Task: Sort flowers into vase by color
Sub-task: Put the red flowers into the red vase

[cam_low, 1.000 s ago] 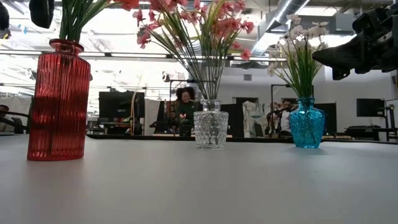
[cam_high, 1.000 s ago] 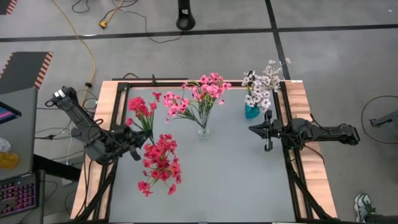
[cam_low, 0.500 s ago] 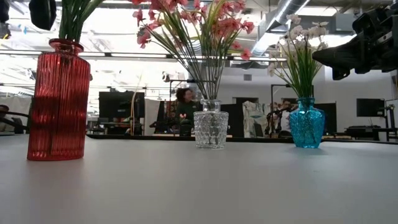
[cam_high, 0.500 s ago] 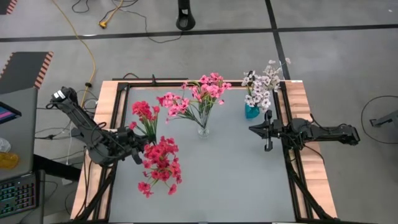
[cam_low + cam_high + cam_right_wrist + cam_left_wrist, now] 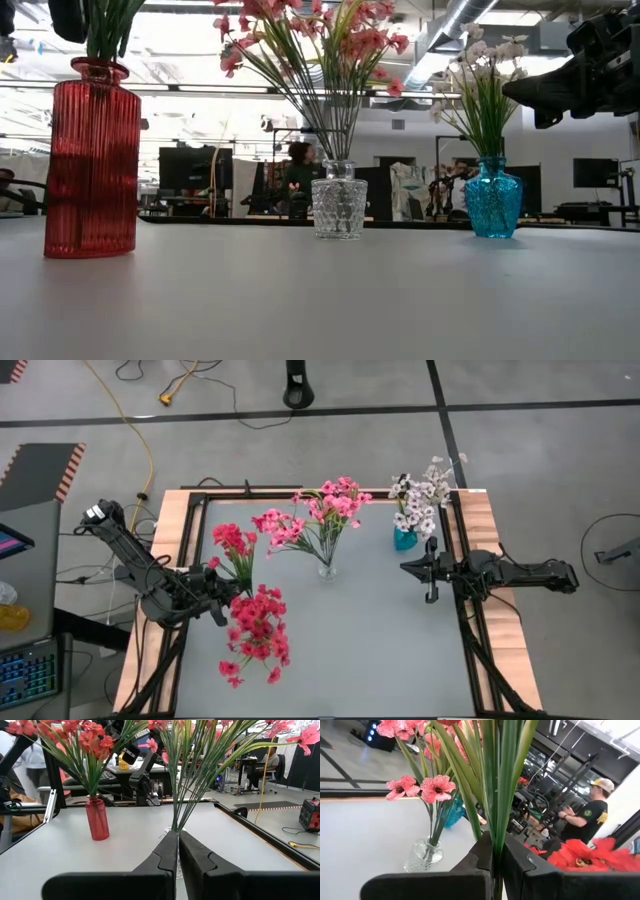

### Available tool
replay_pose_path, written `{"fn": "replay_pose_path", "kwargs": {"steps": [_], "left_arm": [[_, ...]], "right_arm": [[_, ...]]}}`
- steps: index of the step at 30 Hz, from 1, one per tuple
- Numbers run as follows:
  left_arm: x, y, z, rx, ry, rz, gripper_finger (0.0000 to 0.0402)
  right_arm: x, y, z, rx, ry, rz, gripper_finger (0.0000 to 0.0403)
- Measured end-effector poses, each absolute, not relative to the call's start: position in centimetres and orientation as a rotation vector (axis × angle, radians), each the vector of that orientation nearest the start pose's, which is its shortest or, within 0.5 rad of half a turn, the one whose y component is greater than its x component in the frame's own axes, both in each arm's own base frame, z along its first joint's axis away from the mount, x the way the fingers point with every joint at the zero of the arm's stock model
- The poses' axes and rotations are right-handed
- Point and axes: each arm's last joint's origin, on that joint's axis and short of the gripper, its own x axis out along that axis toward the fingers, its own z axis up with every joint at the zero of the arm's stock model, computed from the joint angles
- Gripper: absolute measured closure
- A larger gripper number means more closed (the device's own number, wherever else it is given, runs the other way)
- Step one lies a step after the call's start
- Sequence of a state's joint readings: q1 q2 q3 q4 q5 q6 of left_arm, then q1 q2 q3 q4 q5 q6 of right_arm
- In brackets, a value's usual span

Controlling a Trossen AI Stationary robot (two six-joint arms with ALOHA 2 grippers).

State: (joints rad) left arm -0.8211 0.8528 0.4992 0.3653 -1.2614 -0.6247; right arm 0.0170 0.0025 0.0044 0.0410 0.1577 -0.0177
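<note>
Your left claw [image 5: 215, 607] is clamped on the green stems of a bunch of red artificial flowers [image 5: 255, 635], already standing in the mouth of the ribbed red glass vase [image 5: 91, 160]. Let go of the stems and back the claw away. Your right claw [image 5: 430, 571], fingers together and empty, waits near the blue glass vase [image 5: 404, 539].
</note>
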Motion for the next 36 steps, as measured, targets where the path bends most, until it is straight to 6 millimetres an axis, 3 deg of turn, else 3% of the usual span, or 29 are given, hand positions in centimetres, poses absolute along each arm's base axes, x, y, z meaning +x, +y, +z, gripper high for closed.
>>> {"fn": "replay_pose_path", "kwargs": {"steps": [36], "left_arm": [[13.15,-10.23,27.87,-0.519,-0.088,0.327,0.0401]], "right_arm": [[9.72,-0.29,16.89,-0.014,-0.042,-0.141,0.0356]]}}
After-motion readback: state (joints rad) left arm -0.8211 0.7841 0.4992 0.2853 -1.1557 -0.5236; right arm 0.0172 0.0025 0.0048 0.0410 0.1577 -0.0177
